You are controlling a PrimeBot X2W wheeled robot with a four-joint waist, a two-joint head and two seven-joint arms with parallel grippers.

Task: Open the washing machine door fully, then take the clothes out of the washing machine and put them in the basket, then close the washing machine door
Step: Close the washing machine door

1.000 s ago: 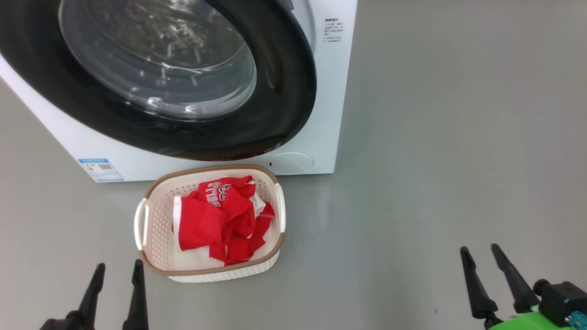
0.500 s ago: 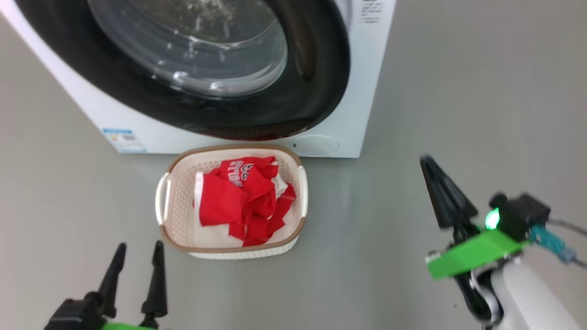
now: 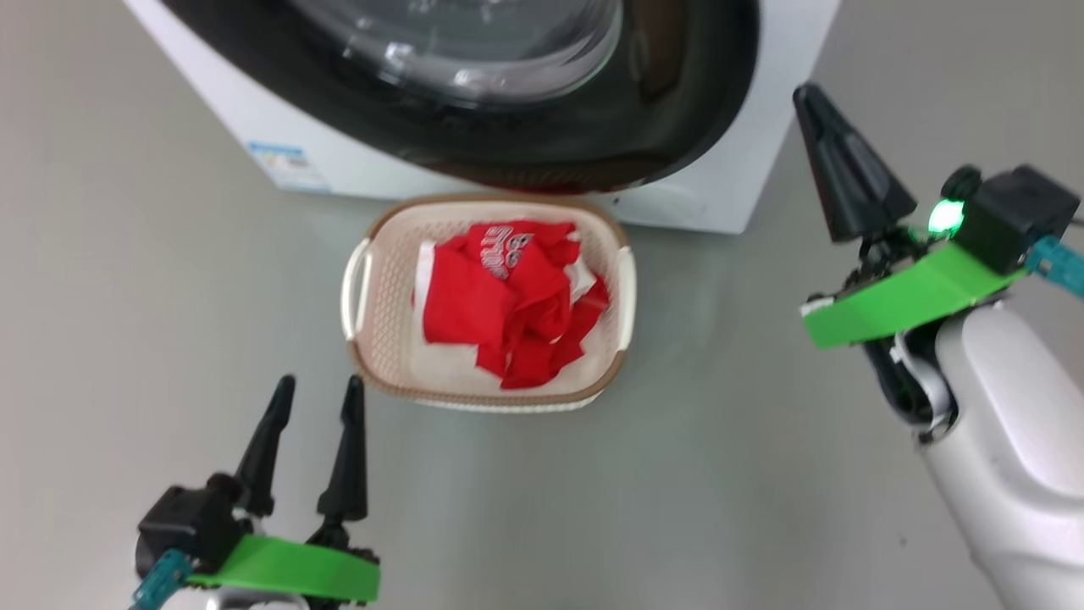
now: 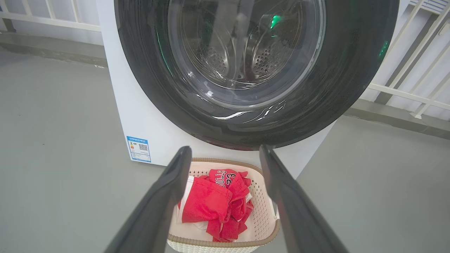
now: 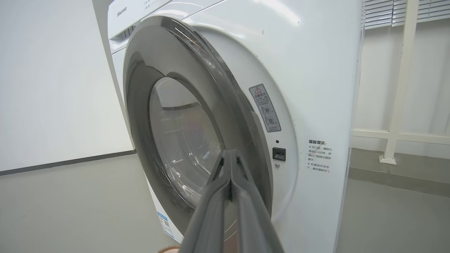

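hisense washing machine [image 5: 316,70], blue label at its lower left corner, door [image 4: 351,70] ajar. on the floor before it, the basket [image 3: 491,202] holds red lettered clothes [image 3: 474,305], just beyond the spread left gripper [image 3: 319,385]. the right gripper [image 3: 803,91], pressed together, is near the machine's right corner.

Grey floor [image 3: 169,254] bears basket [image 3: 381,284], washing machine [image 3: 762,152]

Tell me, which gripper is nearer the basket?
Left. The left gripper, open, is close by the basket, at its near left corner; the right gripper, shut, is farther to its right, beside the washing machine.
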